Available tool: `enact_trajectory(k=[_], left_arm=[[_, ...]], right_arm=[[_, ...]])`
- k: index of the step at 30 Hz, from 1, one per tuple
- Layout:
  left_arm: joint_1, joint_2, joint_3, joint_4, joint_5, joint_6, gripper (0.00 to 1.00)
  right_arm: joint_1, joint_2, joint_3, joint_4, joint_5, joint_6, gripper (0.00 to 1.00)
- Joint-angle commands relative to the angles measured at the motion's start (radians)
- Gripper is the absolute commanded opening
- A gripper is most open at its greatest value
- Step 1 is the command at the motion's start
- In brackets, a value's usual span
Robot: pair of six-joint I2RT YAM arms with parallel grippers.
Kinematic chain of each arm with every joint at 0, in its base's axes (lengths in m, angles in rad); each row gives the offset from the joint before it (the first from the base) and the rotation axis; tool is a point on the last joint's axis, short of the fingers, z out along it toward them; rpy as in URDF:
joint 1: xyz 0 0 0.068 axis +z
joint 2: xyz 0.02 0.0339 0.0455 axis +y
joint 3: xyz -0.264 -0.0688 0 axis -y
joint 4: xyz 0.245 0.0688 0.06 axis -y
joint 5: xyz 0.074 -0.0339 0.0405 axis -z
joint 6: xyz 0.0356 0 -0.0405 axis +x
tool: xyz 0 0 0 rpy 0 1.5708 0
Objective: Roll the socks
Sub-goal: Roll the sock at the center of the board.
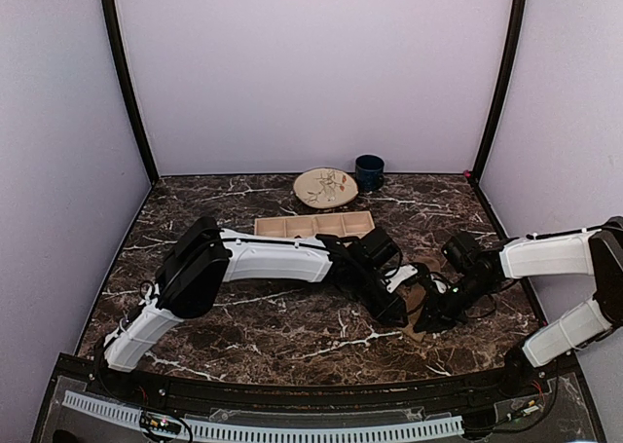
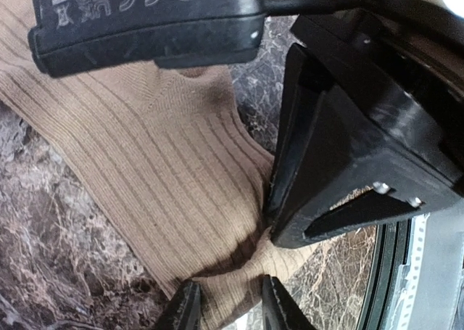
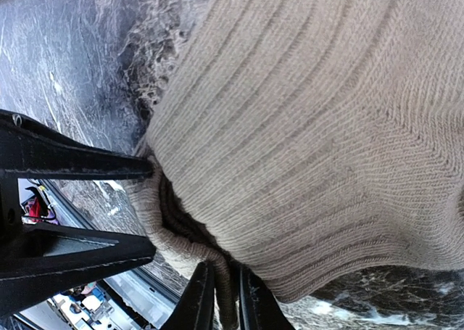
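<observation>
tan sock [image 2: 145, 170] | left end effector [image 2: 230, 304] part open around its edge | right end effector [image 3: 225, 290] clamping the fold | rolling: wind tight, evenly

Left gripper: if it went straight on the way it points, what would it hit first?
The tan ribbed sock: its fabric lies bunched between the jaws of the left gripper. Right behind that fold stands the right gripper, probably the next contact, though depth is hard to judge.
</observation>
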State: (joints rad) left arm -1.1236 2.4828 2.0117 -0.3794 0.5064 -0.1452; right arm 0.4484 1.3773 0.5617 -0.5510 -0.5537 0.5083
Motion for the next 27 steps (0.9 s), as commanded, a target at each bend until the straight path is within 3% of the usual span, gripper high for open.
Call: enact_trajectory(k=[1, 16, 27], left_arm=[[-0.029, 0.066, 0.059, -0.189, -0.027, -0.015, 0.3], [-0.03, 0.151, 0.111, -0.401, -0.191, -0.102, 0.11], [-0.03, 0.151, 0.123, -0.406, -0.2, -0.092, 0.1]], right_arm=[[-0.007, 0.009, 0.025, -0.012, 0.019, -0.006, 0.15], [-0.007, -0.015, 0.054, -0.06, 0.108, -0.005, 0.25], [0.01, -0.129, 0.149, -0.133, 0.287, -0.007, 0.3]])
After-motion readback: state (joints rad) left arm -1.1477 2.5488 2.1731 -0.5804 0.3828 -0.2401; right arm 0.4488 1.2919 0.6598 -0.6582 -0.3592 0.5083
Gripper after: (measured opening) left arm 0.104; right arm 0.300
